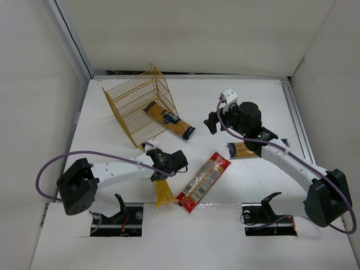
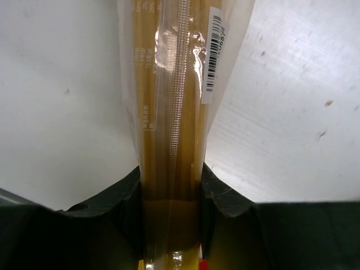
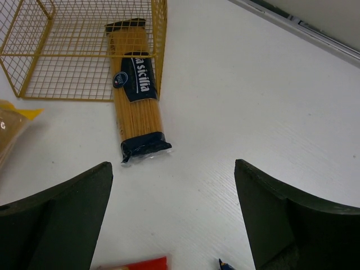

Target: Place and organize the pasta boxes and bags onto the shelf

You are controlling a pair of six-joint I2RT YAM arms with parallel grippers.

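The yellow wire shelf (image 1: pixel 140 109) lies tilted at the back left, also in the right wrist view (image 3: pixel 67 50). One orange-yellow pack with a dark blue label (image 1: pixel 169 120) lies half inside it, blue end out (image 3: pixel 135 107). My left gripper (image 1: pixel 163 169) is shut on the plain yellow bag (image 2: pixel 171 112), whose end shows near the front edge (image 1: pixel 164 194). The red-edged clear bag (image 1: pixel 203 181) lies in the middle. A second orange-yellow pack (image 1: pixel 243 149) lies partly under my right arm. My right gripper (image 1: pixel 212 122) is open and empty above the table (image 3: pixel 174 191).
White walls close in the table on the left, back and right. A metal rail (image 1: pixel 297 121) runs along the right side. Purple cables (image 1: pixel 53 166) loop from both arms. The two arm bases sit at the near edge.
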